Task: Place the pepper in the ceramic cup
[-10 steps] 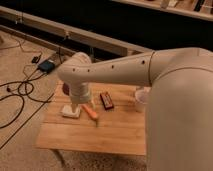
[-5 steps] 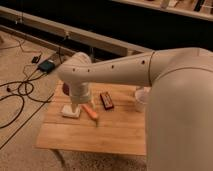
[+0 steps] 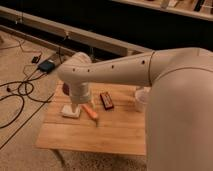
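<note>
My arm (image 3: 125, 70) reaches left over the counter (image 3: 115, 132), wrist bent down near its left edge. My fingers (image 3: 73, 109) are spread wide, gripping nothing. The pepper (image 3: 90, 112) lies just beside them, and the ceramic cup (image 3: 140, 100) stands toward the right edge. Cables (image 3: 20, 92) trail across the floor.

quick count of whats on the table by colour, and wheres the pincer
orange: 1, pepper
red-and-black: 1, block
pale whitish: 2, ceramic cup and square pad
dark red: 1, bowl, mostly behind the arm
total: 5
pincer low over the table, left side, just left of the pepper
</note>
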Controlling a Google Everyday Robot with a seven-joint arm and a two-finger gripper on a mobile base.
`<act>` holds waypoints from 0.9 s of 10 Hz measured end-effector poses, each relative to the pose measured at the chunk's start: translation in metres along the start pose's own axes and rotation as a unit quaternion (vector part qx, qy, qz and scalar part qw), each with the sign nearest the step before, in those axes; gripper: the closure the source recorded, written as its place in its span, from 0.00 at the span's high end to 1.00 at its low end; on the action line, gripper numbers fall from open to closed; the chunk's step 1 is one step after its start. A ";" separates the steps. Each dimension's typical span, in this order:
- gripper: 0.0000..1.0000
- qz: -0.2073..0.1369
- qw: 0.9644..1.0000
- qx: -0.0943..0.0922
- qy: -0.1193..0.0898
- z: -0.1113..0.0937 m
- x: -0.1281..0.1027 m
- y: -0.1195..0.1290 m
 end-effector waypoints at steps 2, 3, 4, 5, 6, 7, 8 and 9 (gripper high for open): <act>0.65 0.000 1.000 0.000 0.000 0.000 0.000 0.000; 0.65 0.000 1.000 0.000 0.000 0.000 0.000 0.000; 0.65 0.000 1.000 0.000 0.000 0.000 0.000 0.000; 0.65 -0.002 1.000 0.001 0.001 0.000 0.000 -0.001; 0.65 -0.011 1.000 0.005 0.004 0.002 0.000 -0.004; 0.65 -0.024 1.000 0.011 0.009 0.005 -0.001 -0.009; 0.65 -0.054 0.998 0.027 0.018 0.013 -0.004 -0.023; 0.65 -0.089 0.995 0.044 0.027 0.021 -0.008 -0.040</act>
